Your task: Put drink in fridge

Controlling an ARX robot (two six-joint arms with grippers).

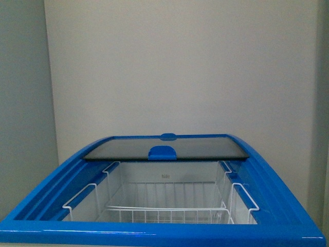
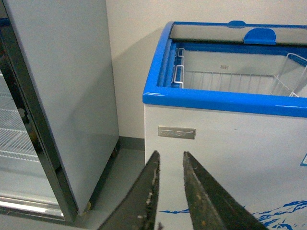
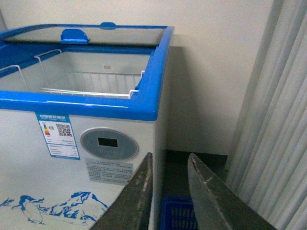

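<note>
Fig.: chest fridge (image 1: 169, 234) seen from the front, w/ both wrist views. The glass sliding lid (image 1: 167, 148) sits pushed to 12 o'clock, its blue handle (image 1: 162, 152) at the near edge, so the compartment is open. Inside we see only white wire baskets (image 1: 169, 213); no bottle shows in them. The drink appears in no view, so we cannot say where it is. Left gripper (image 2: 169, 165) hangs low in front of the fridge wall, jaws a narrow gap apart, holding nothing; the grey cabinet (image 2: 57, 96) stands at its 9 o'clock. Right gripper (image 3: 169, 165) likewise: slightly parted, empty, near the oval display (image 3: 109, 142). We judge: lid opening done; fetching, placing the drink and closing remain.
</note>
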